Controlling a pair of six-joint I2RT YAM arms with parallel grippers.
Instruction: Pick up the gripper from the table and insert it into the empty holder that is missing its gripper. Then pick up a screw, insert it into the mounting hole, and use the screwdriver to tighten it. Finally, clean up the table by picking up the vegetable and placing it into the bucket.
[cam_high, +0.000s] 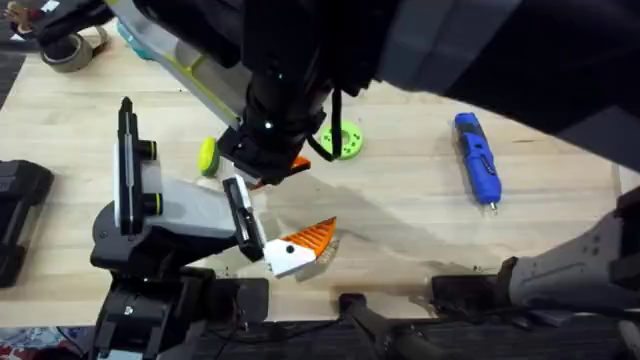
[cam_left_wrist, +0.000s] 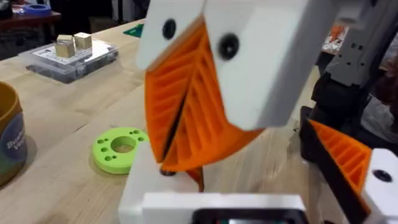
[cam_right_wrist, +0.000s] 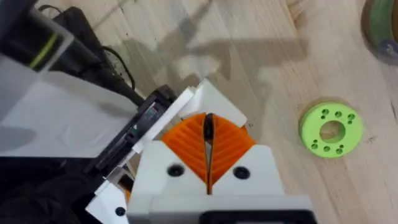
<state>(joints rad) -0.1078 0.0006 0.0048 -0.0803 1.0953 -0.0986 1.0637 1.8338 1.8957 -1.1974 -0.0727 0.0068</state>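
My right gripper (cam_high: 270, 160) reaches across the table and hangs over the left arm's end. Its orange pads (cam_right_wrist: 186, 146) are shut, with a small dark thing, seemingly a screw (cam_right_wrist: 208, 127), pinched between them. Right under those tips the gripper's white base (cam_left_wrist: 144, 186) stands in the left arm's holder. My left gripper (cam_high: 300, 243) is open, its own orange finger (cam_left_wrist: 345, 158) well off to one side. The blue screwdriver (cam_high: 477, 158) lies on the table (cam_high: 400, 220) to the right. The yellow-green vegetable (cam_high: 207, 155) lies left of the right gripper.
A lime-green disc with holes (cam_high: 342, 140) (cam_left_wrist: 121, 149) (cam_right_wrist: 329, 129) lies just beyond the grippers. A yellow-brown bucket with a blue label (cam_left_wrist: 6, 137) stands farther left. A clear box of blocks (cam_left_wrist: 68, 56) and a tape roll (cam_high: 70, 50) sit at the back.
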